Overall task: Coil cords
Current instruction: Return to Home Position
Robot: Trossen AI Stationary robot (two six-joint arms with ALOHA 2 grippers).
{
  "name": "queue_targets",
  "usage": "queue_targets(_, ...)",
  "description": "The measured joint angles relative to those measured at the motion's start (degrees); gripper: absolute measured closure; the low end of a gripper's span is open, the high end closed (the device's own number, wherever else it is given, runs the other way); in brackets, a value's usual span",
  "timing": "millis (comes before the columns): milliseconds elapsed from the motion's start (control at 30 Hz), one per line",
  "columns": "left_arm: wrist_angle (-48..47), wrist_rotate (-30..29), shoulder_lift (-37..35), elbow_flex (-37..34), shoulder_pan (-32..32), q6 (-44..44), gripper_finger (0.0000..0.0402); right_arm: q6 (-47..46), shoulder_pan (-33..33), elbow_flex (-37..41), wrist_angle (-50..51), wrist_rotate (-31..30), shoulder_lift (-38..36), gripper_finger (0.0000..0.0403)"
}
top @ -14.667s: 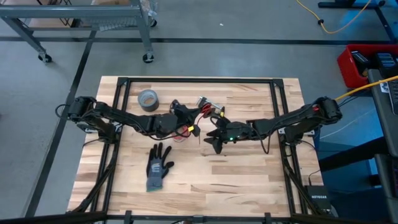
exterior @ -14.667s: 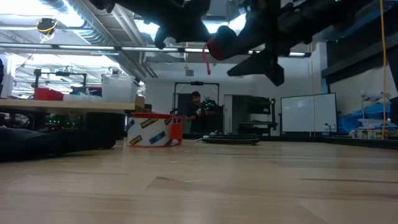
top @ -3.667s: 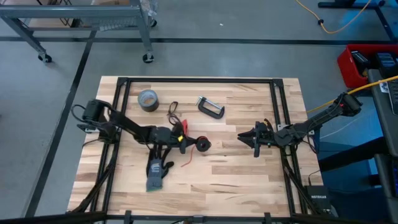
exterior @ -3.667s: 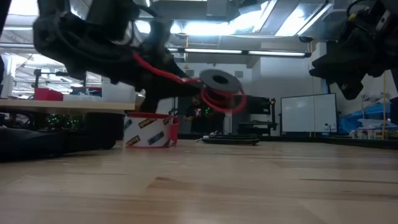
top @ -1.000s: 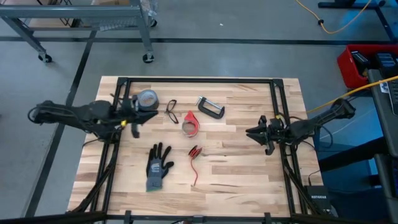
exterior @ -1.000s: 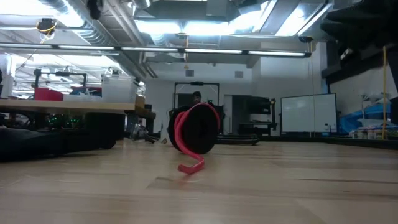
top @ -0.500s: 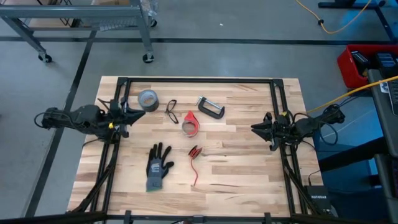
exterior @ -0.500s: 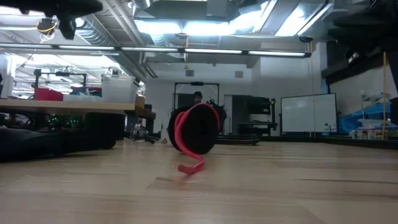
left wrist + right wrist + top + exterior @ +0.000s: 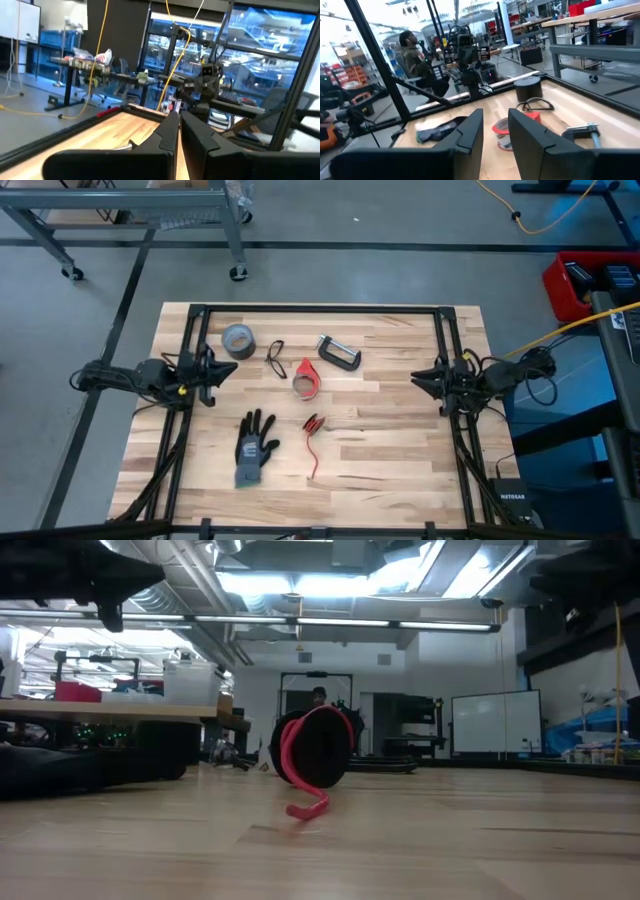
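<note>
You have one legible marking to log: white lettering reading "NETGEAR" on the small dark box just beside the tabletop's right edge, seen in the high view. Other markings in view are too small to read.

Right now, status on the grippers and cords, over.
Left gripper shut, right gripper open, both empty at table edges. Red cord on spool, mid-table. Nothing blocking.
</note>
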State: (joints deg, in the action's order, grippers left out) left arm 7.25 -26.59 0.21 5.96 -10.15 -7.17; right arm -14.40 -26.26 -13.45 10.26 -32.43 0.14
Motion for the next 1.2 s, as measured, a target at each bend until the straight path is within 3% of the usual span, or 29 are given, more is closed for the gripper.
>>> queue_targets(300,2.75,-0.02,0.04,-3.92,0.0,2.33,0.0391,0.4,0.0,-9.49,14.78,-0.61,-0.02,0.0308)
queue_targets(700,4.84,0.0,0.02,-5.4,0.07,7.29,0.0391,-3.42,0.0,-10.4,23.86,0.05,0.0,0.0308)
queue_targets(867,3.85,-0.01,0.02,-5.4,0.07,7.34,0.0391,-3.77,0.02,-5.91,17.55,-0.14,0.0,0.0308)
queue_targets(1200,3.67,-0.02,0.04,-5.4,0.07,7.2,0.0391,2.41,0.02,10.09,-8.96,1.09,0.02,0.0308)
